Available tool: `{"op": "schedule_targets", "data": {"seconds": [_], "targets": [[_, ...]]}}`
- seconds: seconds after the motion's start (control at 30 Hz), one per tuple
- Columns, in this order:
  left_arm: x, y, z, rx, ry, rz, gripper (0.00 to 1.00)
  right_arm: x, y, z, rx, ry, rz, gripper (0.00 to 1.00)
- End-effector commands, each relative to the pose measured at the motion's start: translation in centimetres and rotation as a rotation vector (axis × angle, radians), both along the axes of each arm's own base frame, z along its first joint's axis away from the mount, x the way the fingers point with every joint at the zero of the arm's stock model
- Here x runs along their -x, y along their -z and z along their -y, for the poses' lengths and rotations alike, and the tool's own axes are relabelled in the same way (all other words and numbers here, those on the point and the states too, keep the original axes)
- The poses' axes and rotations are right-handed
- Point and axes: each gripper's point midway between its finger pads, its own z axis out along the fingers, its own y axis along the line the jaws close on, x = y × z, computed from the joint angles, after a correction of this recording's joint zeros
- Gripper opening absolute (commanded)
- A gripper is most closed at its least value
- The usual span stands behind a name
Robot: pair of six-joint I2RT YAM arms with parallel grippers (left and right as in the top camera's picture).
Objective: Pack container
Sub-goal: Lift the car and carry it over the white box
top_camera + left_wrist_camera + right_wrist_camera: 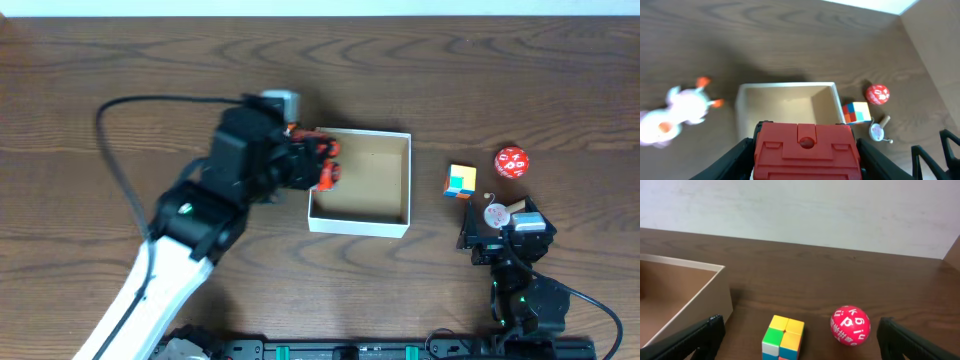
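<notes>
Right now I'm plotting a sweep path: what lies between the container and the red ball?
The multicoloured cube stands between the container and the red ball, touching neither; the overhead view shows it, the right wrist view too.

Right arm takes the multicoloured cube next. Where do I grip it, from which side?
Clamp the cube across its flat left and right faces, coming straight ahead from the near side: it sits nearly square-on, clear of the container and the red ball.
</notes>
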Motion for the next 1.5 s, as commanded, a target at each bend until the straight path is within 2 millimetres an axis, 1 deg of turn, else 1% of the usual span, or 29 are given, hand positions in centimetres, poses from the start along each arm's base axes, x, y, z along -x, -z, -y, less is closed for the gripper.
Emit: {"op": "schedule_targets", "data": {"seconds": [0.0,0.1,0.17,0.27,0.33,0.53,1.0,1.1,1.27,1.37,1.47], "targets": [[-0.9,0.9,3.0,-0.013,0.071,0.01,0.4,0.0,0.1,-0.2,0.009,-0.011,0.0,0.99],[-1.5,2.7,5.0,-0.067,0.132,0.033,0.4,0.0,0.1,-0.2,0.009,-0.011,0.0,0.99],[-2.0,4.0,5.2,-0.125,0.13,0.04,0.4,0.0,0.1,-0.2,0.009,-0.011,0.0,0.99],[-2.5,5.7,4.5,-0.215,0.095,0.03,0.4,0.0,0.1,-0.2,0.009,-0.011,0.0,0.99],[-2.4,6.7,4.1,-0.251,0.083,0.008,0.4,0.0,0.1,-0.2,0.009,-0.011,0.0,0.99],[-2.1,8.9,3.4,-0.327,0.091,-0.041,0.4,0.0,0.1,-0.2,0.009,-0.011,0.0,0.99],[-0.5,10.7,2.3,-0.373,0.086,-0.141,0.4,0.0,0.1,-0.2,0.009,-0.011,0.0,0.99],[0.0,11.2,1.9,-0.372,0.065,-0.181,0.35,0.0,0.1,-0.2,0.009,-0.011,0.0,0.99],[0.4,11.5,1.6,-0.365,0.038,-0.221,0.34,0.0,0.1,-0.2,0.009,-0.011,0.0,0.99],[0.8,11.6,2.0,-0.369,0.05,-0.224,0.35,0.0,0.1,-0.2,0.009,-0.011,0.0,0.99],[1.6,11.6,2.9,-0.372,0.078,-0.219,0.34,0.0,0.1,-0.2,0.009,-0.011,0.0,0.99]]}}
